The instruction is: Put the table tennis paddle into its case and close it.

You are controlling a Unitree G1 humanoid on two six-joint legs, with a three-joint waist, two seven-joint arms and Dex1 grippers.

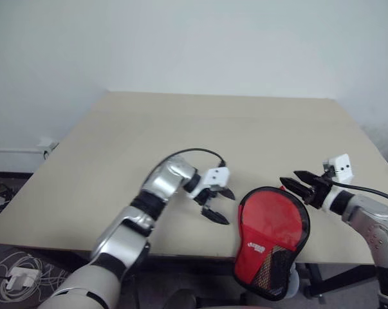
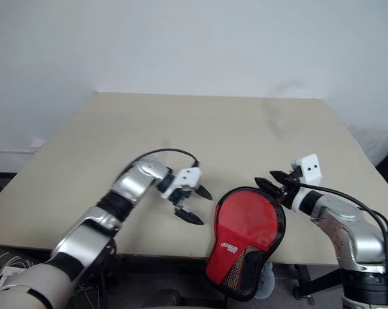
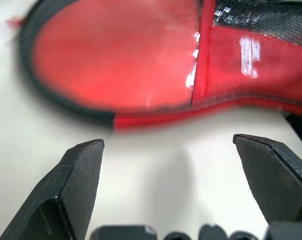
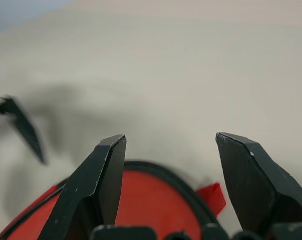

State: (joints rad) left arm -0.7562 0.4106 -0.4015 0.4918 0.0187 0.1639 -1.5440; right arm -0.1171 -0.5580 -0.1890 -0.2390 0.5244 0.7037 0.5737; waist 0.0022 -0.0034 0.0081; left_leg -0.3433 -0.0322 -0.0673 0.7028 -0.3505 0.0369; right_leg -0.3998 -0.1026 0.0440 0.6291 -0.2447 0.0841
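The case [image 1: 266, 254], black-edged with red fabric and black mesh at its narrow end, lies flat at the table's front edge, and the narrow end hangs over that edge. The table tennis paddle [image 1: 273, 217] is inside; its round red face shows through the clear side and its handle is hidden. My left gripper [image 1: 228, 206] hovers open just left of the case, pointing at it, with nothing between its fingers. My right gripper [image 1: 290, 179] stands open and empty at the case's round far-right rim, close to a small red tab [image 4: 213, 196].
The beige table [image 1: 200, 135] stretches wide behind the case up to a white wall. Its front edge [image 1: 181, 250] runs nearer to me than both grippers. Cables and a white power strip [image 1: 15, 278] lie on the floor at the left.
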